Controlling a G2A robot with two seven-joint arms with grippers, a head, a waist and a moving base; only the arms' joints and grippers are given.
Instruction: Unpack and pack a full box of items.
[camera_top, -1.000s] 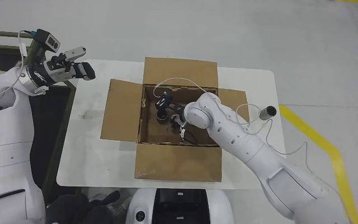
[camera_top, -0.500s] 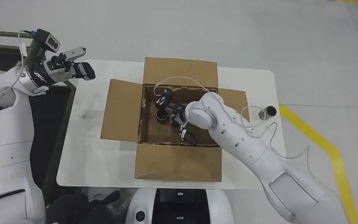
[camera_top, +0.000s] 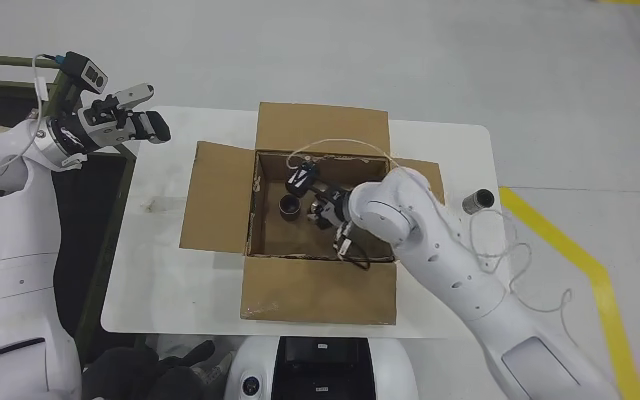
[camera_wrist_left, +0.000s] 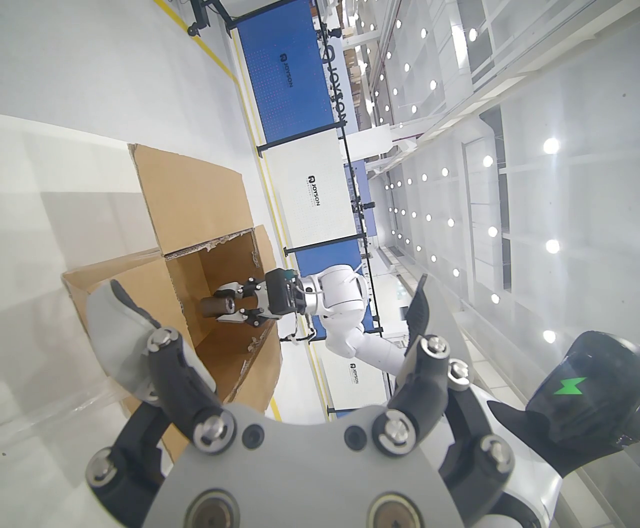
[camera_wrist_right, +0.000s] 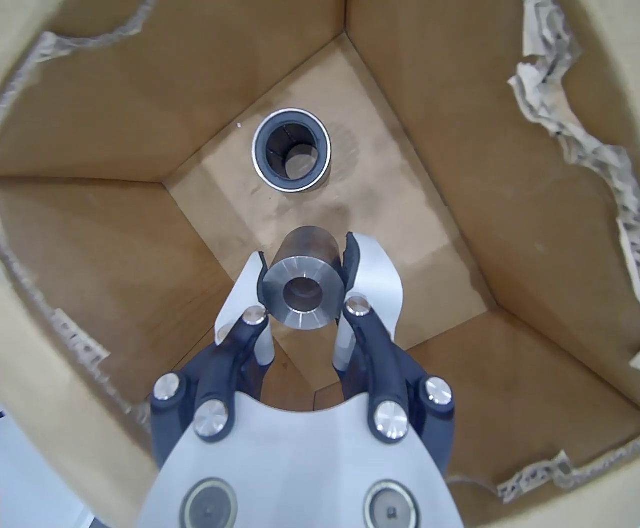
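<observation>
Black-fingered left gripper (camera_top: 148, 110) is hanging spread apart and holding nothing, off the far left corner of the white table (camera_top: 150, 280), well apart from the box (camera_top: 320, 290). The box is standing mid-table with all four flaps folding outward; its corrugated brown walls are showing torn, ragged paper edges along the rim. On its floor a short ring (camera_wrist_right: 291, 150) is standing on end, dark and hollow with a bright metal lip. Just beside it the right gripper (camera_wrist_right: 304, 260) is reaching down inside the box and clamping a sleeve (camera_wrist_right: 303, 295) across its diameter: a thick-walled cylinder of dull grey metal with a machined, bored end face. Further right a similar dark tube (camera_top: 479, 200) is standing on the bare table near the right flap.

The step appears to be carrying the sleeve between box and table. The curved metal is probably giving the pads little purchase and is likely heavy, so the grip is best kept firm, the travel slow and vertical, clearing the ring and the torn rim before swinging sideways.
</observation>
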